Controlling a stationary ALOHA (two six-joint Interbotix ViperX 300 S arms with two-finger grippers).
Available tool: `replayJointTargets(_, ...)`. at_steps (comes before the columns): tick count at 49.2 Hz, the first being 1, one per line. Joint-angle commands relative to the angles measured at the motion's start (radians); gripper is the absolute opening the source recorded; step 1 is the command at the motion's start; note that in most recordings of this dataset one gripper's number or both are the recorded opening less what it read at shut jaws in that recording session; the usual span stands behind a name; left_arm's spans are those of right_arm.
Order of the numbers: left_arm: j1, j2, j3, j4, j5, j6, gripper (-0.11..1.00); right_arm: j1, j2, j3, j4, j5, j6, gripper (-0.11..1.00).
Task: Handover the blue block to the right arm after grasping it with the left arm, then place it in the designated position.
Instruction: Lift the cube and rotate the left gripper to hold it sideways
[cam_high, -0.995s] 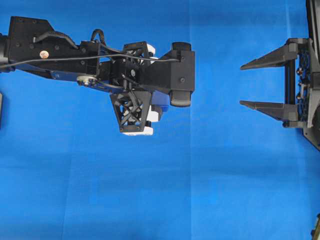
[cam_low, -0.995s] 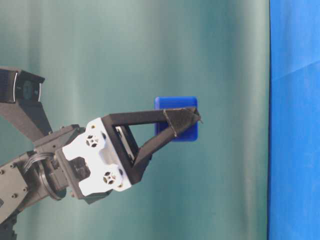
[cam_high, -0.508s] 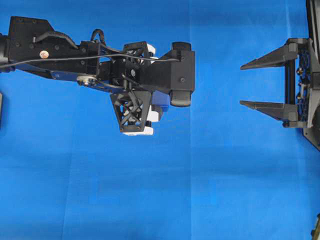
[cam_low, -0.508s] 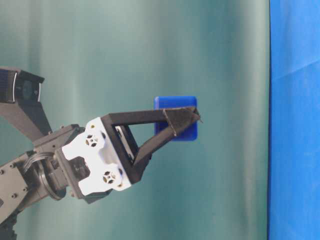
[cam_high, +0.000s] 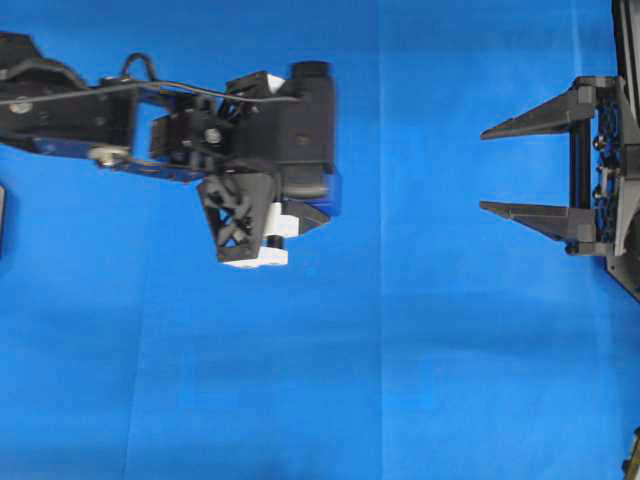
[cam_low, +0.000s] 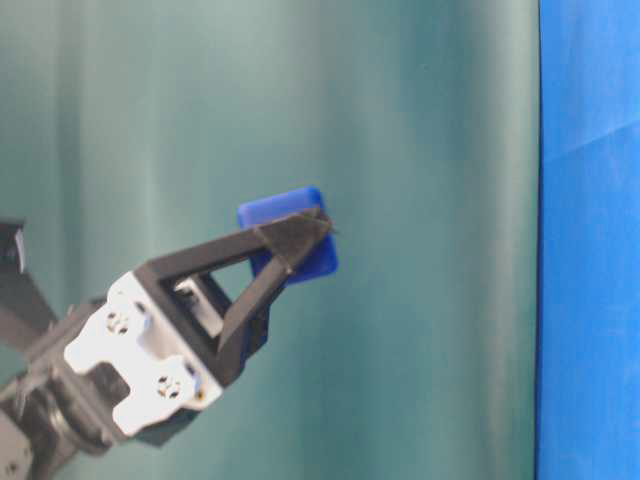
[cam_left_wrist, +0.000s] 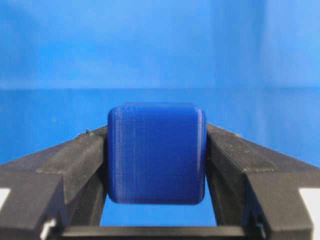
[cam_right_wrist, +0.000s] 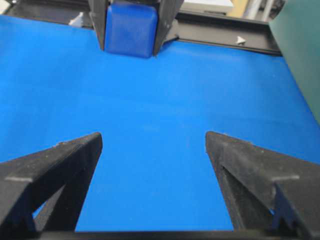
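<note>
The small dark-blue plastic cube (cam_left_wrist: 156, 153), pinched by the left gripper (cam_low: 296, 240), has lifted and tilted, awaiting handover; the right gripper (cam_high: 488, 170) stays spread.

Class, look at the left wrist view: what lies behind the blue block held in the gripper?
Behind the blue block only the blue cloth shows. Whatever is directly behind the block is hidden by it.
</note>
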Motion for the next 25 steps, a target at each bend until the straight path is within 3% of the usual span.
replayJointTargets(1,-0.003,-0.072,0.046,0.003,-0.117,0.002,0.48,0.000,0.003,-0.025,0.002,-0.011,0.000,0.97)
replayJointTargets(16,-0.003,-0.207,0.290,0.003,-0.557,0.005,0.48,0.000,0.005,-0.026,0.000,-0.031,0.000,0.97)
replayJointTargets(25,-0.002,-0.252,0.396,0.000,-0.739,0.005,0.48,0.000,0.006,-0.026,0.000,-0.031,0.000,0.97)
